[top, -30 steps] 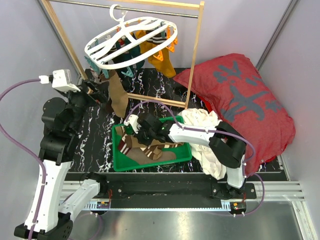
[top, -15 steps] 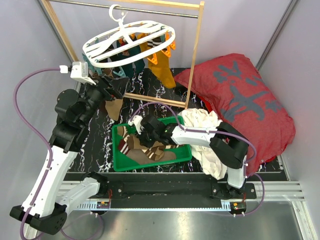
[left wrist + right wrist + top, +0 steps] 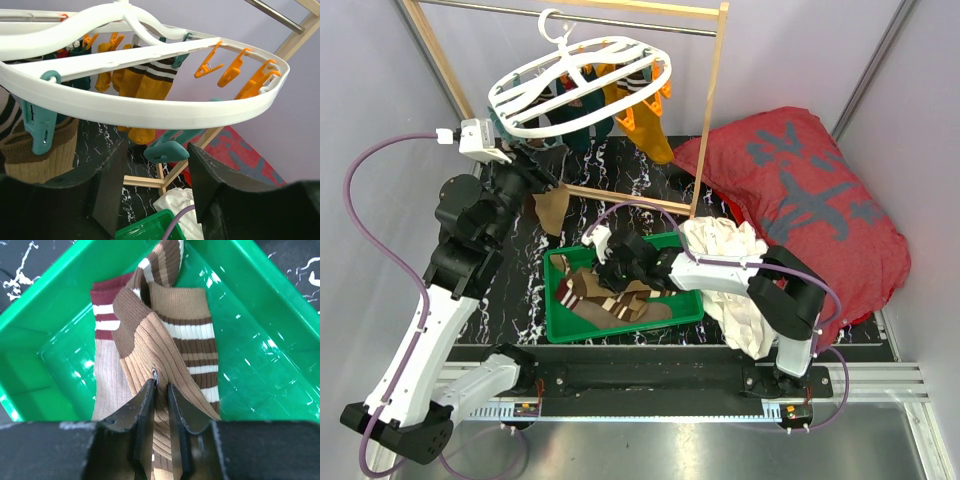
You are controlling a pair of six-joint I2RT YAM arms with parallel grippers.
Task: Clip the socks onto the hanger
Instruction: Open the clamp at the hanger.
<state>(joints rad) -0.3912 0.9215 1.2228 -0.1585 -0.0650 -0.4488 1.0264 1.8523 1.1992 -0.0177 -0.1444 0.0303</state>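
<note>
The white oval hanger (image 3: 582, 82) hangs by its hook from the rack's rod, with mustard socks (image 3: 645, 125) and a tan sock (image 3: 552, 205) clipped under it. My left gripper (image 3: 545, 155) is raised beneath the hanger's rim (image 3: 150, 107). It stands open, and a free teal clip (image 3: 170, 150) sits between its fingers, close to the right one. My right gripper (image 3: 161, 387) is down in the green basket (image 3: 260, 315). Its jaws are a narrow gap apart, tips pressed into a tan sock (image 3: 155, 340) lying over striped socks (image 3: 107, 325).
A wooden rack (image 3: 710, 130) with a metal rod carries the hanger. A white cloth (image 3: 725, 250) lies right of the basket (image 3: 620, 328), and a big red cushion (image 3: 810, 200) fills the right side. Orange clips (image 3: 230, 70) hang along the rim.
My left gripper has risen towards the hanger and its jaws have narrowed around the teal clip. My right gripper has barely moved in the basket and its jaws have parted a little.
</note>
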